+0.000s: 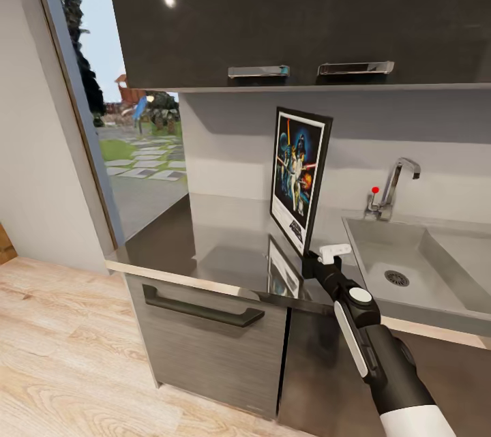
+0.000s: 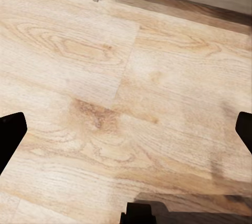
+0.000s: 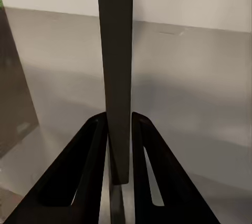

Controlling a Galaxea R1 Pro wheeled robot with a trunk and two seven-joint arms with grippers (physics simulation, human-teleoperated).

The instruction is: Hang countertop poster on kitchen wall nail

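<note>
One poster (image 1: 301, 176), upright, pinched at its lower edge by right gripper (image 3: 120, 145), fingers closed on the frame, lifted above countertop (image 1: 204, 239). One sink (image 1: 416, 266) just beside. Left gripper (image 2: 126, 129) spread wide, holding nothing, over floor (image 2: 105, 77).

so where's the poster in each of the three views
Head view: the poster stands upright at the middle, lifted above the countertop, its lower corner held by the right gripper.
Right wrist view: the poster shows edge-on as a dark strip running up from between the jaws.
Left wrist view: wooden floor.
Shared landmark: the countertop, behind the poster in the head and right wrist views.
</note>
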